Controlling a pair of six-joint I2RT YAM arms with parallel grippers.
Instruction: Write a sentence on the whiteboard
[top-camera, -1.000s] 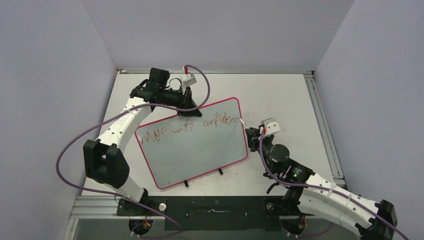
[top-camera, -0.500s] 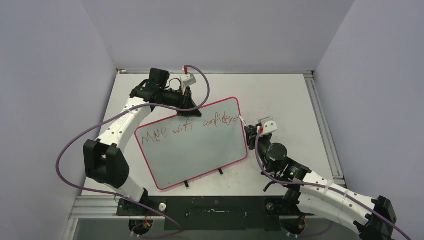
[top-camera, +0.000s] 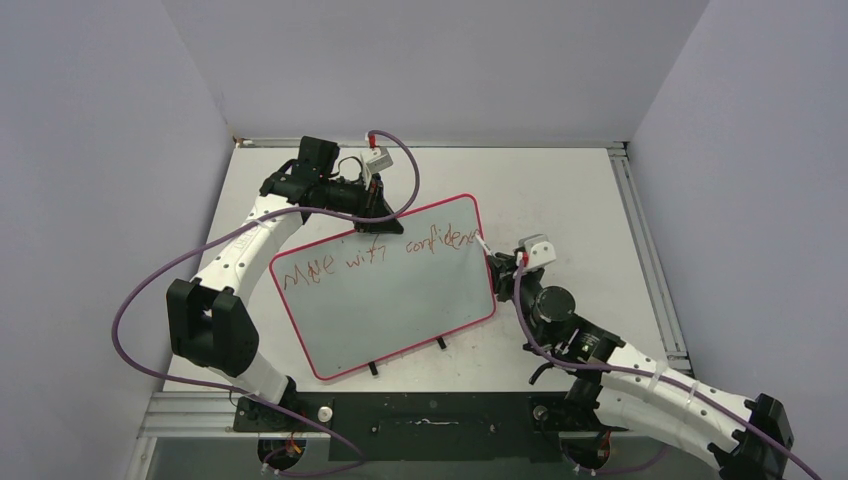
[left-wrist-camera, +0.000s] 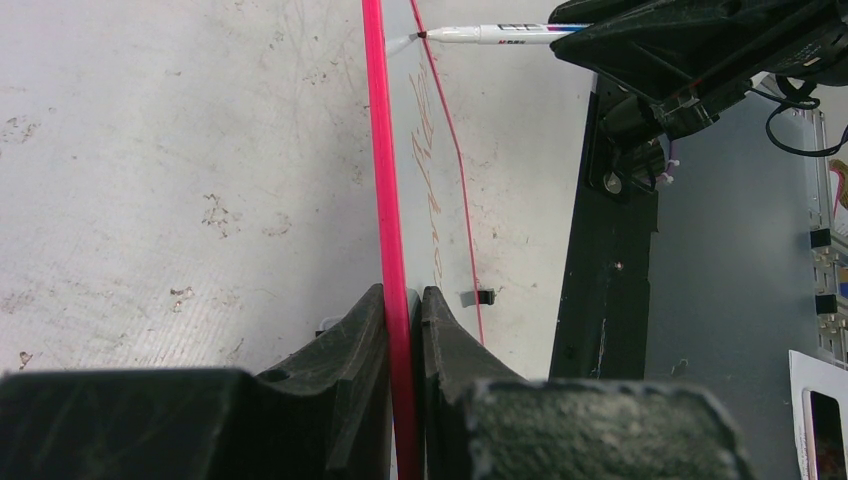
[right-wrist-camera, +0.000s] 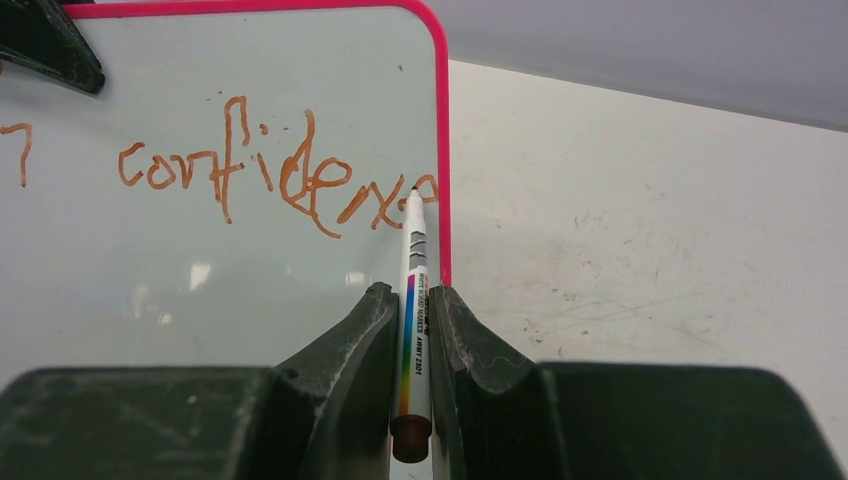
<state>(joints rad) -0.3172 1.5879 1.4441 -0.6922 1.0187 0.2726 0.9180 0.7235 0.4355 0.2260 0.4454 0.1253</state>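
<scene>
The whiteboard (top-camera: 390, 300) stands tilted on the table, pale with a pink-red rim. The sentence (top-camera: 375, 258) runs along its top in shaky red-brown letters, "Move with confidenc"; the word "confidenc" shows in the right wrist view (right-wrist-camera: 270, 170). My left gripper (top-camera: 377, 212) is shut on the board's top rim (left-wrist-camera: 402, 330). My right gripper (top-camera: 500, 268) is shut on a white marker (right-wrist-camera: 414, 300) with a rainbow stripe. The marker's tip (right-wrist-camera: 414, 192) touches the board at the last letter, close to the right rim. The marker also shows in the left wrist view (left-wrist-camera: 490, 33).
The board's two black feet (top-camera: 441, 343) rest on the scuffed white table (top-camera: 570, 200). A black base plate (top-camera: 420, 410) lies along the near edge. Purple cables loop from both arms. Grey walls close in the back and sides.
My right gripper has shifted slightly left with the marker, adding strokes at the end of "confidenc" near the right rim. The left arm and board have not moved.
</scene>
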